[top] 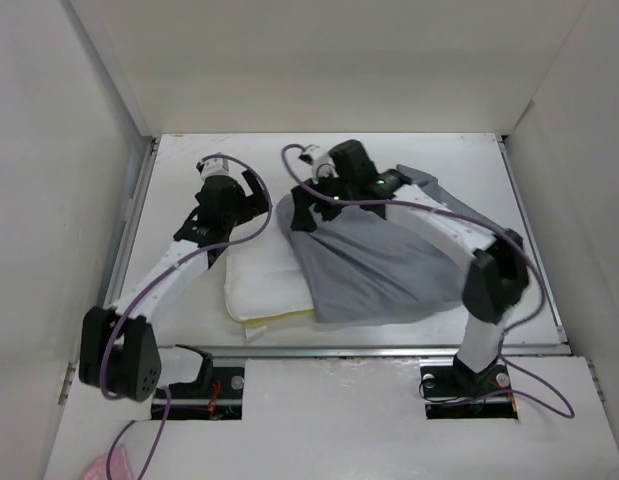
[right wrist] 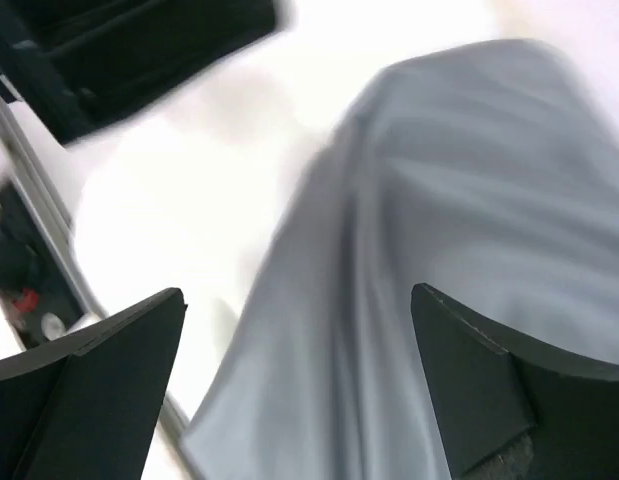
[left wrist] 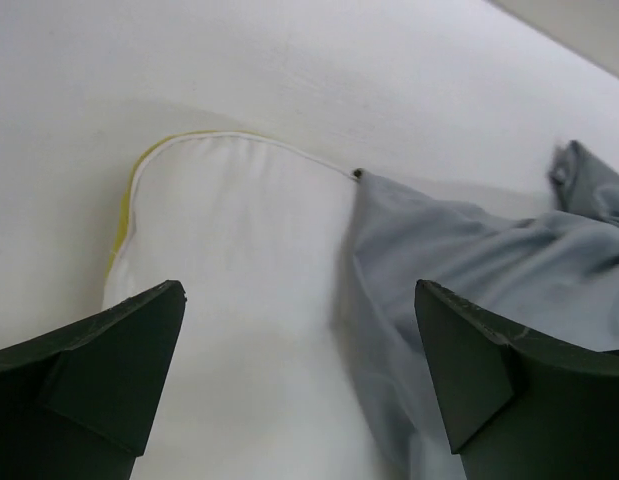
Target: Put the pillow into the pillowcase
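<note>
- Left gripper (left wrist: 299, 285) and right gripper (right wrist: 297, 292) are both gaping wide, holding nothing.
- Pillowcase (left wrist: 449, 250) is covering the right side of the pillow (left wrist: 229, 260); pinching there is risking catching both together.

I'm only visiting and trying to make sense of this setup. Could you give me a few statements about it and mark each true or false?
1. The grey pillowcase lies over part of the white pillow. True.
2. The pillow is wholly inside the pillowcase. False: its left part lies bare.
3. The left tool is clamped on the pillow. False: it is open above the pillow, holding nothing.
4. The pillow has a yellow edge strip. True.
</note>
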Robot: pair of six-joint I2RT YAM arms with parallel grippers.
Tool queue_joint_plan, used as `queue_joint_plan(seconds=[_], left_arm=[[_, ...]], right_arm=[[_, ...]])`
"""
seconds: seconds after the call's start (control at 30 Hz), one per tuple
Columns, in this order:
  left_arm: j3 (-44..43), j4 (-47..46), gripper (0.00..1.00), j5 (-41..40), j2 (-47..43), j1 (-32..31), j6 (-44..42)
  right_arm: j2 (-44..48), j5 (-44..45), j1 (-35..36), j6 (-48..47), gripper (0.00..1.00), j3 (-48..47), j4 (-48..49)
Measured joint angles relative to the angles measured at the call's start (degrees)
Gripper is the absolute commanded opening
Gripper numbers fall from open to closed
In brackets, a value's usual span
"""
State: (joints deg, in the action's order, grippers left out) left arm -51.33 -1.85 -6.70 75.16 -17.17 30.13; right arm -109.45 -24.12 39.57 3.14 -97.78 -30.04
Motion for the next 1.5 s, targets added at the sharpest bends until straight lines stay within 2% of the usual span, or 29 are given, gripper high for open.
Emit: queue_joint_plan(seconds=[0.07, 0.27, 0.37, 0.53, 0.73, 0.93, 1.03, 1.17, 1.27, 1.4, 1.5], left_arm=[[0.52, 0.9, 1.0, -1.36, -4.72, -1.68, 0.42], [7.13, 2.51, 1.0, -2.01, -12.85, -7.52, 3.02], [10.29, 4.63, 1.0, 0.26, -11.91, -11.1, 4.39], [11.85, 3.32, 1.0, 4.72, -6.56, -13.7, 4.57], [11.06, -1.73, 1.0, 6.58, -0.46, -13.88, 3.48], [3.67, -3.45, 1.0, 7.23, 6.58, -13.88, 0.68], [-0.96, -3.13, 1.0, 8.09, 9.49, -13.94, -1.79], [-4.33, -0.9, 1.0, 8.81, 9.29, -14.53, -7.72], [-4.66, 3.04, 1.0, 7.54, 6.82, -17.07, -13.31], [-4.7, 9.57, 1.0, 1.95, 4.0, -26.49, -17.18], [-4.72, 13.81, 1.0, -1.68, 5.6, -33.81, -17.18]], right_arm=[[11.13, 2.78, -2.6, 2.58, 1.0, 8.39, 1.4], [30.67, 12.72, -7.52, 7.3, 1.0, 24.5, 0.92], [33.88, 14.73, -6.75, 9.35, 1.0, 33.29, -2.49], [29.35, 16.41, -7.21, 12.83, 1.0, 41.57, -4.35], [18.14, 15.91, -12.55, 15.23, 1.0, 35.32, 0.5], [0.92, 16.2, -18.21, 12.83, 1.0, 15.3, 5.64], [-2.69, 16.26, -19.39, 10.88, 1.0, 8.87, 9.6], [-0.46, 16.72, -18.93, 9.16, 1.0, 7.82, 10.73], [4.52, 18.18, -18.56, 8.59, 1.0, 9.73, 10.34], [14.56, 19.28, -18.49, 8.55, 1.0, 15.54, 9.53], [22.25, 19.58, -18.51, 9.01, 1.0, 22.77, 9.64]])
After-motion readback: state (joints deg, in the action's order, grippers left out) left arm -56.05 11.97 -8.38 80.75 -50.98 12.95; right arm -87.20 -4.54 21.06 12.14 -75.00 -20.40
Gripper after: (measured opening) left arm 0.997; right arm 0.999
